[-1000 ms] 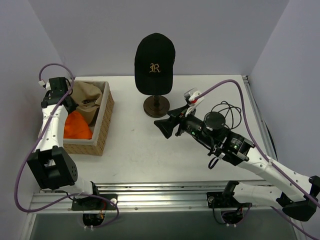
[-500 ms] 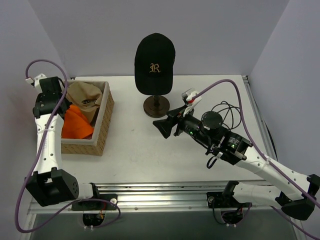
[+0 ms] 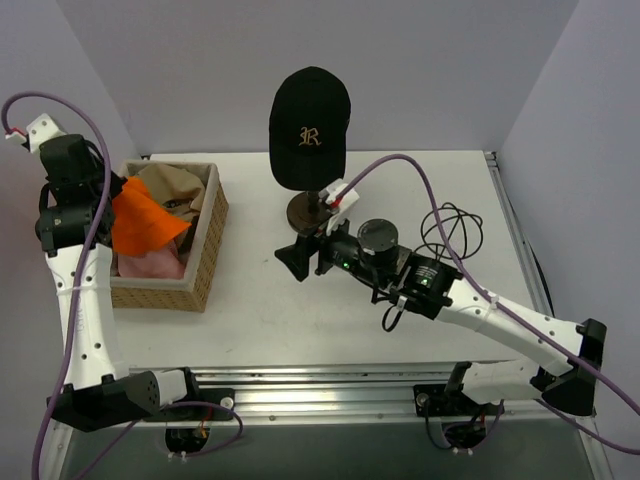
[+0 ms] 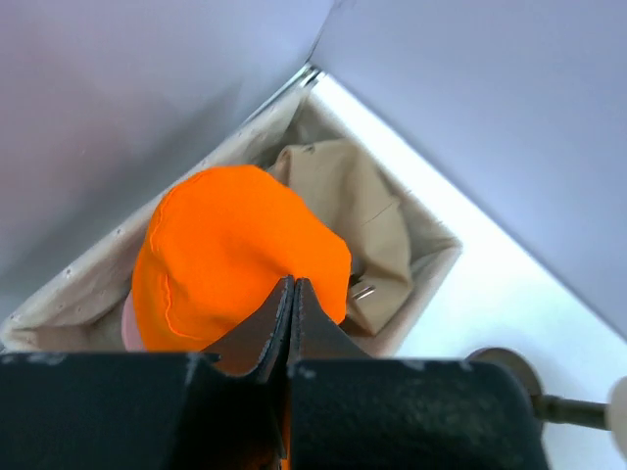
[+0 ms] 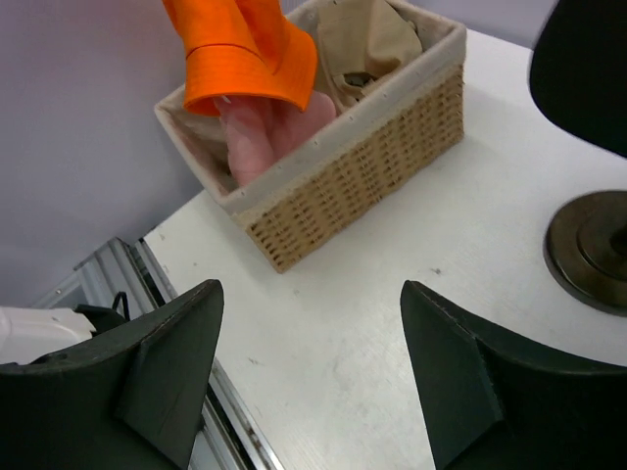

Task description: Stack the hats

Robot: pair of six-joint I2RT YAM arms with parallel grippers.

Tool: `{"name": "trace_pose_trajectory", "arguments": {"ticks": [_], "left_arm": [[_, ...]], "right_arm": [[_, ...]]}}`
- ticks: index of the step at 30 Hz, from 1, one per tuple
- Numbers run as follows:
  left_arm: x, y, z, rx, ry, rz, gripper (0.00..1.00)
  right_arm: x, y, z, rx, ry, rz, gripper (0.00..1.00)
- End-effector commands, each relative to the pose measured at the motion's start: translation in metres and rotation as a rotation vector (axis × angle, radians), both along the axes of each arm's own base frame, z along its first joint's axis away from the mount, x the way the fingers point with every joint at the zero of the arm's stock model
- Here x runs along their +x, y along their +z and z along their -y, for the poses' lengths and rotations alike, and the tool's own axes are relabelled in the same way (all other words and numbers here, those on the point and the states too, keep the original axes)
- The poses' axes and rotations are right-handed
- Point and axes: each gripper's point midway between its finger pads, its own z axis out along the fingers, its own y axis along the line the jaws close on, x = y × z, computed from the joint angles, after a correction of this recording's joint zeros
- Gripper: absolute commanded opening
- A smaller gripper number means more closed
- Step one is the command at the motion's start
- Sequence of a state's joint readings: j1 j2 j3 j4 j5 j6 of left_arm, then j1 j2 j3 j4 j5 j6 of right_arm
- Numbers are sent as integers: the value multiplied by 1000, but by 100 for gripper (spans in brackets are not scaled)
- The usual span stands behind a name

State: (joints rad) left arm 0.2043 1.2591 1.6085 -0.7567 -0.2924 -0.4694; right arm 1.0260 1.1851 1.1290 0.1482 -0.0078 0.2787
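Nearest the arm bases, the right fingers (image 5: 167,362) stand spread apart and grasp nothing, hovering high over the bare white table (image 3: 300,320) and pointing left toward the wicker basket (image 3: 208,250). The basket sits at the table's left edge, lined with pale cloth. Above its left side the left fingers (image 4: 266,338) are clenched tight on a fold of the bright orange hat (image 3: 140,220), which hangs from them with its open end downward. From the right wrist view its lower edge comes just over the pale pink hat (image 5: 265,132), but whether the two touch cannot be told. The pink hat lies in the near half of the basket. The tan cap (image 4: 358,215) lies crumpled in the far half, against the far wall, with a small dark patch showing on it. Farther back, near the middle of the table and well apart from the basket, the black cap (image 3: 310,125) with its gold "R" sits upright on a stand whose dark round base (image 5: 588,250) rests on the table just behind the right arm's wrist.
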Motion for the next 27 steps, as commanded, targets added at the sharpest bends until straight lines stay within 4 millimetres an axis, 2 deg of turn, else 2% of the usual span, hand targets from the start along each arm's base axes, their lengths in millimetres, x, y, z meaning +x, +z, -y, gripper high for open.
{"name": "trace_pose_trajectory", "arguments": {"ticks": [1,2,4,6,8,11,14,15,18,22,23,24,25,26,27], "left_arm": [[1,50,7,-9,-21,126,2],[0,59,5,3,-17,137,2],[0,62,3,20,-10,133,2],[-3,74,2,35,-8,158,2],[-5,84,3,50,-18,176,2],[-9,107,12,61,-65,233,2],[-10,120,42,28,-223,288,2],[-12,122,60,0,-316,307,2],[-18,122,88,-42,-452,318,2],[-43,125,125,-78,-598,337,2],[-46,119,138,-108,-659,332,2],[-57,124,152,-129,-705,359,2],[-61,123,160,-146,-738,365,2],[-63,113,171,-175,-778,348,2],[-72,116,179,-178,-810,367,2]], "right_arm": [[1,52,-32,130,36,89,69],[-1,50,-50,123,54,85,69],[3,49,-64,128,31,89,69],[2,41,-82,120,44,90,69],[2,33,-91,101,45,85,68],[4,34,-94,101,44,98,69],[2,39,-90,101,43,108,69],[3,43,-87,103,33,108,69],[-2,54,-74,116,21,84,69],[-16,72,-44,221,3,69,72],[-19,79,-33,247,-5,79,72],[-18,83,-28,251,-17,91,72],[-19,84,-23,235,-21,97,72],[-19,91,-20,222,-25,124,72],[-18,93,-18,205,-30,133,72]]}}
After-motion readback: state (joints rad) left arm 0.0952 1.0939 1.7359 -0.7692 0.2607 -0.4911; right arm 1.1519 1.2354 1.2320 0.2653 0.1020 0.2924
